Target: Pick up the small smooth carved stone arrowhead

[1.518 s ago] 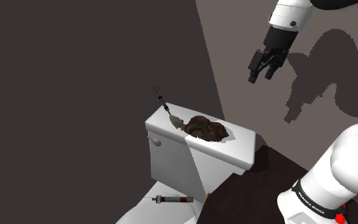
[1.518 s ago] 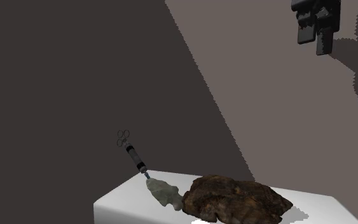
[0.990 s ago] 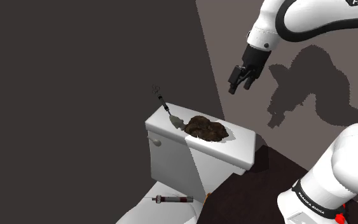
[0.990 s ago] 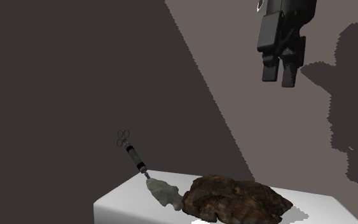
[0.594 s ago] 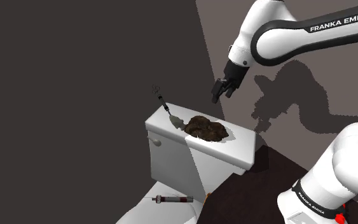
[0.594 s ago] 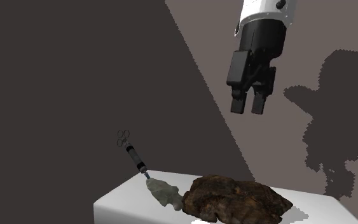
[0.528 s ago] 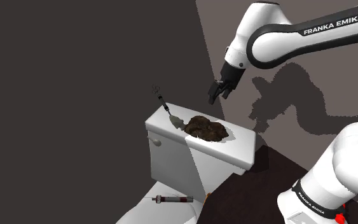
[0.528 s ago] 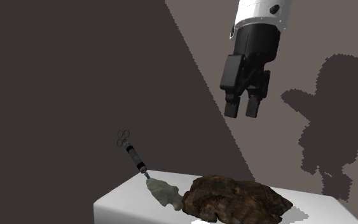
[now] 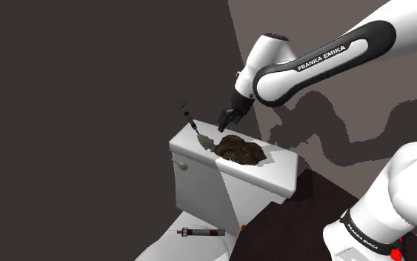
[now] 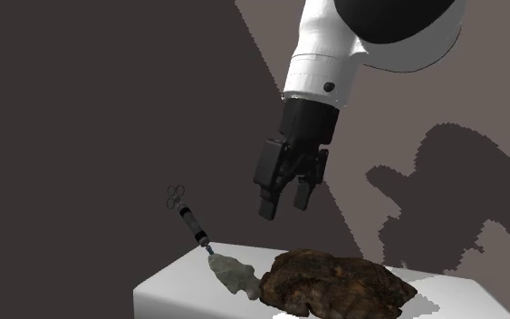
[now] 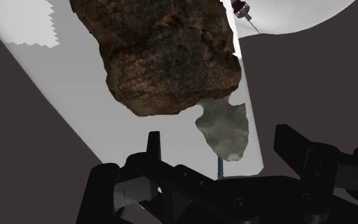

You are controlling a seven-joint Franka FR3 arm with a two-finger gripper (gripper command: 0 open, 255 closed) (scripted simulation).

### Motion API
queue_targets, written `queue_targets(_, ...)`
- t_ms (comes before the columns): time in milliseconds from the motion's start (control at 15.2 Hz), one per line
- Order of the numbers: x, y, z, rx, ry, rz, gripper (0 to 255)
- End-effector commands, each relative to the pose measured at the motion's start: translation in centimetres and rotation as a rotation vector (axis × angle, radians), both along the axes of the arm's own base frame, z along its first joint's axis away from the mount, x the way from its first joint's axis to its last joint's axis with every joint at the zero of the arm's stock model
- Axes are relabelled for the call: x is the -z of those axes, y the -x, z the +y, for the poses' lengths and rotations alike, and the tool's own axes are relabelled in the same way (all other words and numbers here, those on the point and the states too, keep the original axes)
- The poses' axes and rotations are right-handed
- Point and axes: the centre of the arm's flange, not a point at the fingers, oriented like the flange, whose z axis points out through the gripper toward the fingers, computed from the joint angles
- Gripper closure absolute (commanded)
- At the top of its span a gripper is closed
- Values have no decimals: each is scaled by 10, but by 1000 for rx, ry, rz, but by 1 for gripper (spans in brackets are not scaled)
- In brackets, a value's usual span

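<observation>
We locate the arrowhead [image 11: 225, 127], a pale grey-green stone with a chipped outline, lying flat on the white tank lid [image 10: 167, 288] of a toilet. It lies near the lid's end at the second exterior view's left. One of its edges touches a large, rough brown rock [image 10: 334, 283] that covers the middle of the same lid. At the arrowhead's other end we see a syringe [image 10: 189, 220] standing tilted, needle end down; the needle meets the lid right at the arrowhead's tip.

The gripper [image 10: 284, 208] hangs in the air above the lid, over the arrowhead and the near edge of the rock, touching neither. Its fingers [image 11: 153, 143] stand well apart and hold nothing. In the wrist view the arrowhead appears in the gap between them.

In the shoulder view the white arm reaches from the stand toward the tank. A second syringe [image 9: 199, 233] lies flat on the white toilet surface below the tank [image 9: 199, 185]. Dark walls stand behind the toilet.
</observation>
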Motion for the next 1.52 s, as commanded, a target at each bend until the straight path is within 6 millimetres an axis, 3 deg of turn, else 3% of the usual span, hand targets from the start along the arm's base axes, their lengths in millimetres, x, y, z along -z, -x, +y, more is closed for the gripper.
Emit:
queue_targets(0, 14, -15, 9, -25, -4, -23, 0)
queue_targets(396, 62, -60, 43, -98, -15, -84, 0)
queue_targets(924, 102, -61, 43, -98, -15, -85, 0)
queue_targets(1056, 102, -61, 43, -98, -15, -85, 0)
queue_targets(1122, 103, -60, 43, -98, -15, -84, 255)
queue_targets(1452, 103, -60, 43, -98, -15, -84, 255)
